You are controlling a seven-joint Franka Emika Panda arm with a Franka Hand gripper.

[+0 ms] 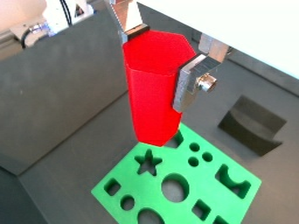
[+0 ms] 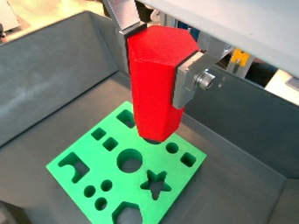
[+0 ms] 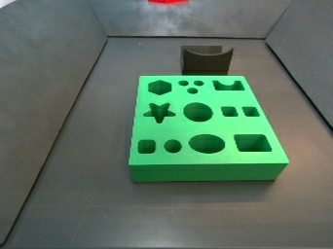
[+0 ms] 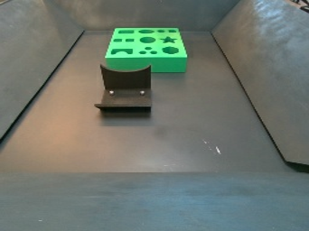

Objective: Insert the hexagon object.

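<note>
My gripper (image 1: 162,66) is shut on the hexagon object (image 1: 152,96), a tall bright red prism held upright between the silver fingers (image 1: 191,80). It also shows in a wrist view (image 2: 155,96), with the gripper (image 2: 160,66) around its upper part. Its lower end hangs above the green board (image 1: 126,189), over the board's edge region (image 2: 82,175), apart from it. In a side view only a sliver of the red peg (image 3: 166,2) shows at the top edge, high above the board (image 3: 208,171). The board (image 4: 151,61) has several shaped holes.
The dark fixture (image 4: 123,88) stands on the grey floor beside the board; it also shows in a side view (image 3: 205,58) and in a wrist view (image 1: 251,122). Sloped grey walls (image 3: 58,117) enclose the floor on all sides.
</note>
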